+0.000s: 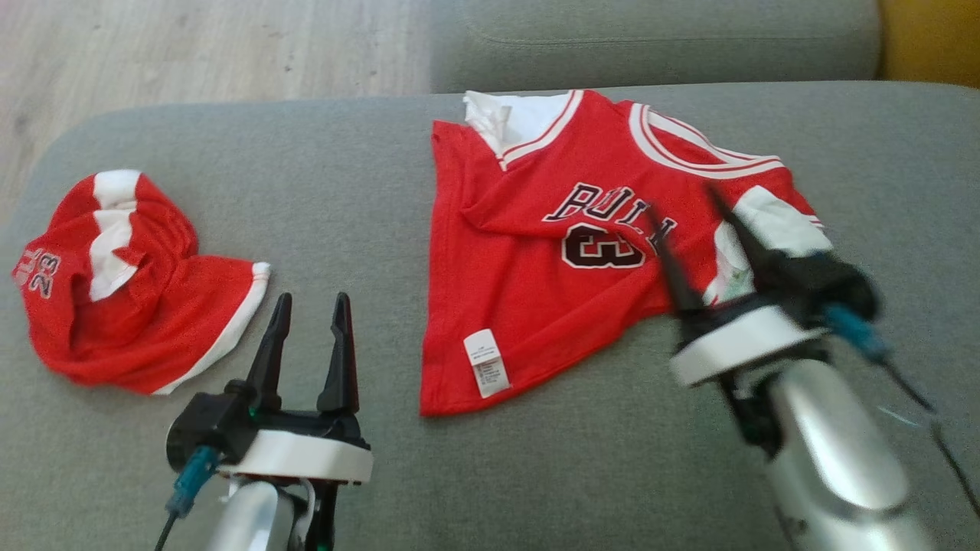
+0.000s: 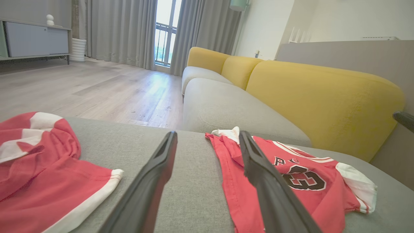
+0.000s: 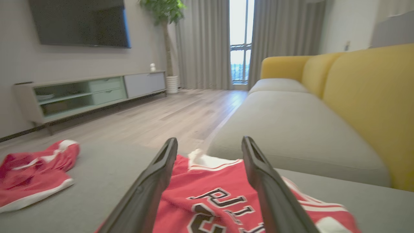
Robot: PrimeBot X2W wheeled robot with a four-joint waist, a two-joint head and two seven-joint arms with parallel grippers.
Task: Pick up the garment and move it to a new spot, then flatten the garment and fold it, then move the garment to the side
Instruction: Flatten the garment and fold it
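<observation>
While left end effector (image 1: 314,300) and right end effector (image 1: 683,202) gape empty, shorts (image 1: 122,314) lie left of the jersey (image 1: 513,298).

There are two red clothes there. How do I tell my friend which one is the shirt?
Look at the big grey sofa cushion. The jersey lies spread on its right part. Unlike the bunched red shorts at the left, it has a white-trimmed neck hole, big black chest letters and a white label.

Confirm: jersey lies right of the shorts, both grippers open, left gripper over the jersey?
No. In the head view the right gripper is over the jersey; the left gripper is over bare cushion between jersey and shorts. The rest holds.
</observation>
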